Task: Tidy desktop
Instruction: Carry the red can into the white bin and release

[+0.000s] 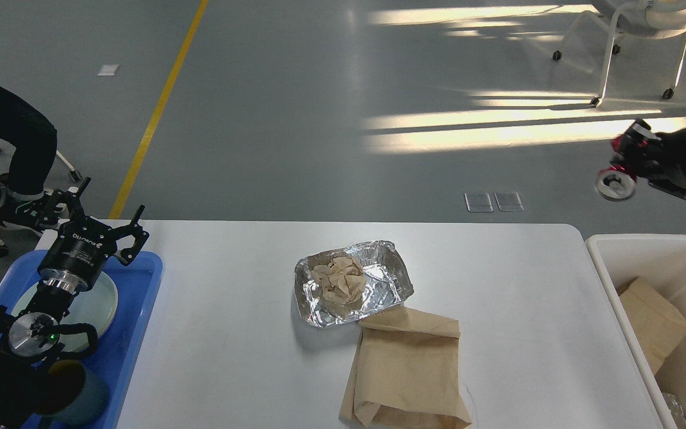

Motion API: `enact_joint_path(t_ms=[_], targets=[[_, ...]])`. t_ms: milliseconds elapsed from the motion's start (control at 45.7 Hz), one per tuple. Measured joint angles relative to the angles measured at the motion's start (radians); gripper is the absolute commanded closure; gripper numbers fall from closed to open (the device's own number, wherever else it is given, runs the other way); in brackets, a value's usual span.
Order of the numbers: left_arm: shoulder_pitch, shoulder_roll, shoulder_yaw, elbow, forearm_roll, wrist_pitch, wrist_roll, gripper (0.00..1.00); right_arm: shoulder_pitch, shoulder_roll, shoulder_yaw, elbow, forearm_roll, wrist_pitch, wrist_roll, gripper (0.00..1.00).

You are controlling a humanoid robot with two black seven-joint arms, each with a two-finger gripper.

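Observation:
The white desktop (236, 322) fills the lower middle of the head view. On it sit a foil tray (396, 277) holding crumpled brown paper (338, 285) and a flat brown paper bag (405, 372) just in front of it. My right gripper (621, 168) is high at the right edge, above the cream bin (608, 262), shut on a red drink can (615, 183) whose silver end faces me. My left gripper (102, 217) stands open over the far end of the blue tray (134, 310), holding nothing.
The blue tray at the left carries a pale plate (96, 304) and a dark cup (75, 390). The cream bin at the right holds a brown paper bag (652, 322). A seated person (3, 143) is at the far left, a wheeled chair (635, 36) far right.

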Motion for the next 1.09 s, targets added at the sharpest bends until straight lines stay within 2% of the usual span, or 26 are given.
enact_joint_path(t_ms=[153, 241, 306, 350, 372, 438, 460, 481, 656, 853, 941, 1094], targets=[[0.0, 0.0, 0.0, 0.0, 0.0, 0.0, 0.0, 0.04, -0.195, -0.022, 0.025, -0.139, 0.008, -0.028, 0.0, 0.99], [0.0, 0.0, 0.0, 0.0, 0.0, 0.0, 0.0, 0.04, -0.313, -0.018, 0.045, -0.199, 0.008, -0.061, 0.0, 0.91], [0.0, 0.0, 0.0, 0.0, 0.0, 0.0, 0.0, 0.04, -0.401, -0.005, 0.054, -0.237, 0.007, -0.095, 0.0, 0.81], [0.0, 0.0, 0.0, 0.0, 0.0, 0.0, 0.0, 0.04, -0.458, 0.014, 0.056, -0.266, 0.006, -0.121, 0.001, 0.69], [0.0, 0.0, 0.0, 0.0, 0.0, 0.0, 0.0, 0.04, -0.482, 0.025, 0.056, -0.279, 0.005, -0.132, 0.001, 0.6], [0.0, 0.0, 0.0, 0.0, 0.0, 0.0, 0.0, 0.04, -0.558, 0.067, 0.053, -0.328, 0.005, -0.165, 0.001, 0.24], [0.0, 0.0, 0.0, 0.0, 0.0, 0.0, 0.0, 0.04, -0.579, 0.08, 0.052, -0.345, 0.005, -0.174, 0.001, 0.07], [0.0, 0.0, 0.0, 0.0, 0.0, 0.0, 0.0, 0.04, -0.604, 0.094, 0.051, -0.366, 0.005, -0.185, 0.002, 0.0], [0.0, 0.0, 0.0, 0.0, 0.0, 0.0, 0.0, 0.04, -0.708, 0.166, 0.052, -0.481, 0.006, -0.232, 0.002, 0.0], [0.0, 0.0, 0.0, 0.0, 0.0, 0.0, 0.0, 0.04, -0.708, 0.18, 0.048, -0.481, 0.008, -0.226, 0.002, 0.0], [0.0, 0.0, 0.0, 0.0, 0.0, 0.0, 0.0, 0.04, -0.652, 0.185, 0.039, -0.446, 0.012, -0.22, 0.002, 0.0], [0.001, 0.0, 0.0, 0.0, 0.0, 0.0, 0.0, 0.04, -0.447, 0.19, -0.063, -0.292, 0.014, -0.185, 0.002, 0.0]])
